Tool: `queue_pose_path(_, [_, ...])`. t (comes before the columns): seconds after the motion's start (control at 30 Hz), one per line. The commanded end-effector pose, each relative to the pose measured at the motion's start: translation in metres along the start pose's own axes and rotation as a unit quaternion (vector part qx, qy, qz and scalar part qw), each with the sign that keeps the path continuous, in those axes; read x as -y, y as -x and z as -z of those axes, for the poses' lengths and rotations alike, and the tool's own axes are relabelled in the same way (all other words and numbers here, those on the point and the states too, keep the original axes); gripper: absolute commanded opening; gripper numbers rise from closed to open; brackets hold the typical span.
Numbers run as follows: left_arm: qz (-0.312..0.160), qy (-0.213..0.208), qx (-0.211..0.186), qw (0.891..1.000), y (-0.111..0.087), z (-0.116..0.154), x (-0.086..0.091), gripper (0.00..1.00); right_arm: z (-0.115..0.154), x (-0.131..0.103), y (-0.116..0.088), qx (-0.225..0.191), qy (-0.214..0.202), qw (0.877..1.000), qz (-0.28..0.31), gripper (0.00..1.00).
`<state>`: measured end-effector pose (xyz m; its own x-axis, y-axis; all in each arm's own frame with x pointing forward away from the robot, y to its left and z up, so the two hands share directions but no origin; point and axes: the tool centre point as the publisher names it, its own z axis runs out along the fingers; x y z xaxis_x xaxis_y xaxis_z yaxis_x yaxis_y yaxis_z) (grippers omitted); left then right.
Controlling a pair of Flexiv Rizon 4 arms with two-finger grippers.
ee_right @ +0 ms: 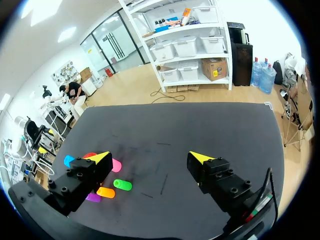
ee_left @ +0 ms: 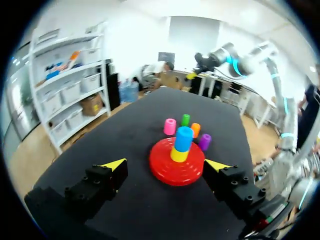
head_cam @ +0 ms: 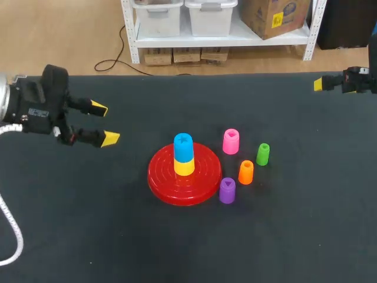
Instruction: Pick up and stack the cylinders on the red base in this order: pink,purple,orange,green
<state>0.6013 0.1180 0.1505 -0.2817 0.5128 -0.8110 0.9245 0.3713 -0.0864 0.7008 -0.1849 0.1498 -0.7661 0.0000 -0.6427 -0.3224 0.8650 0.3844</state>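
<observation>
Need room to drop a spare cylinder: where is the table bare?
Bare: between the left gripper and the red base, and the near strip in front of it. Crowded: right of the base, among the pink, green, orange and purple cylinders.

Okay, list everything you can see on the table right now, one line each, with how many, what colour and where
table: one, black, under everything
base: one, red, round, mid-table
yellow cylinder: one, yellow, standing on the base's centre
blue cylinder: one, blue, stacked on the yellow one
pink cylinder: one, pink, on the table to the right of the base, toward the far side
green cylinder: one, green, right of the pink one
orange cylinder: one, orange, between the green and purple ones
purple cylinder: one, purple, close by the base's right rim
left hand: one, black with yellow tips, open, empty, left of the base
right hand: one, black with yellow tips, open, empty, at the table's far right
</observation>
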Motion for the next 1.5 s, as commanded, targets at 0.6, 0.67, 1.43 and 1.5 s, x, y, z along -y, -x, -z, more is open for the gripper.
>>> queue_pose_path(0.6, [-0.053,-0.149,-0.045,0.986,-0.0107,0.0049,0.0023,1.0,0.0002,-0.0001,-0.0001,0.0,0.0,1.0,0.0,1.0])
queue_pose_path(0.67, [-0.053,-0.149,-0.045,0.986,-0.0107,0.0049,0.0023,1.0,0.0002,-0.0001,-0.0001,0.0,0.0,1.0,0.0,1.0])
queue_pose_path(1.43, [-0.053,-0.149,-0.045,0.986,-0.0107,0.0049,0.0023,1.0,0.0002,-0.0001,-0.0001,0.0,0.0,1.0,0.0,1.0])
queue_pose_path(1.5, [-0.053,-0.149,-0.045,0.986,-0.0107,0.0049,0.0023,1.0,0.0002,-0.0001,-0.0001,0.0,0.0,1.0,0.0,1.0])
